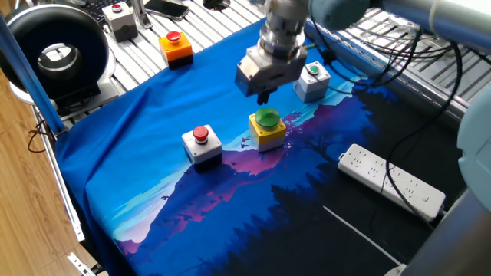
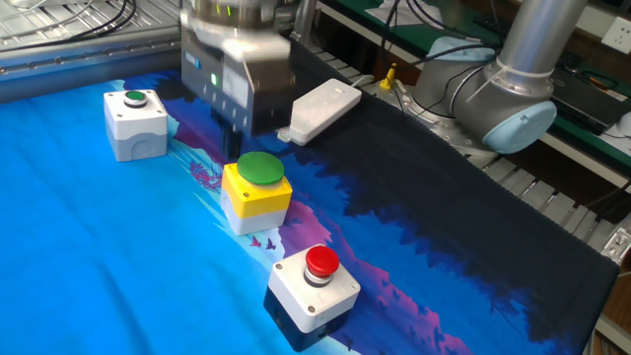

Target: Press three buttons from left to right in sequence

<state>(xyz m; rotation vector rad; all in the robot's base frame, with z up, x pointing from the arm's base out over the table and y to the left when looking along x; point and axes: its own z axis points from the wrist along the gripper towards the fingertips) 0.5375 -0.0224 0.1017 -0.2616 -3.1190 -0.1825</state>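
Note:
Three button boxes stand in a row on the blue cloth. The white box with a red button is on the left. The yellow box with a green dome button is in the middle. The grey-white box with a small green button is on the right. My gripper hangs just above and behind the yellow box, clear of the dome, between it and the grey-white box. Its fingertips form one dark tip, shut on nothing. It is motion-blurred in the other fixed view.
An orange box with a red button and a grey box with a small red button sit on the metal table at the back left, next to a black round device. A white power strip lies on the dark cloth. Cables trail behind the arm.

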